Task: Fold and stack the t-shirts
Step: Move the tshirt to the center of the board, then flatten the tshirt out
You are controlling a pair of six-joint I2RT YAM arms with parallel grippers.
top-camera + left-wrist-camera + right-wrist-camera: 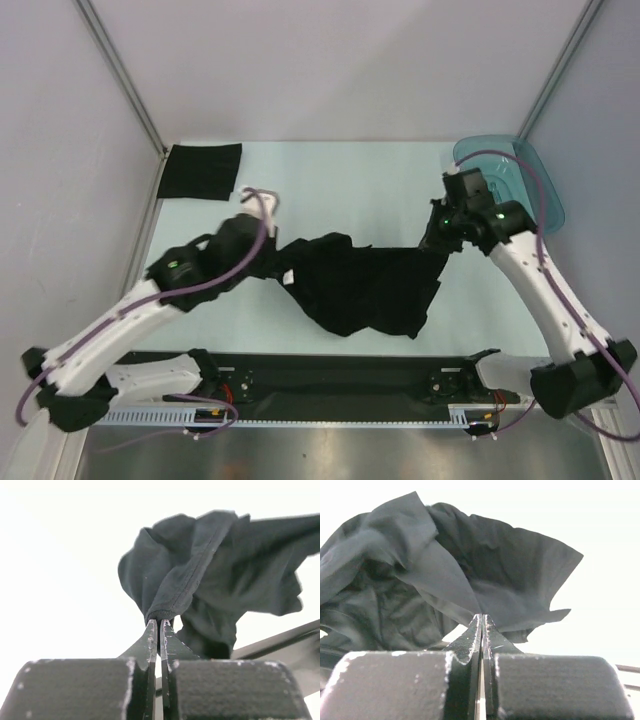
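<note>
A crumpled black t-shirt (365, 285) hangs stretched between my two grippers over the middle of the table. My left gripper (272, 252) is shut on a bunched hem at its left end; the left wrist view shows the cloth (210, 575) pinched at the gripper (159, 621). My right gripper (438, 248) is shut on the shirt's right edge; the right wrist view shows the cloth (445, 575) spreading from the gripper (482, 616). A second black t-shirt (201, 171), folded into a flat rectangle, lies at the far left corner.
A translucent teal plastic tray (535, 180) stands at the far right, behind the right arm. Grey walls close the table on the left, back and right. A black rail (340, 375) with the arm bases runs along the near edge.
</note>
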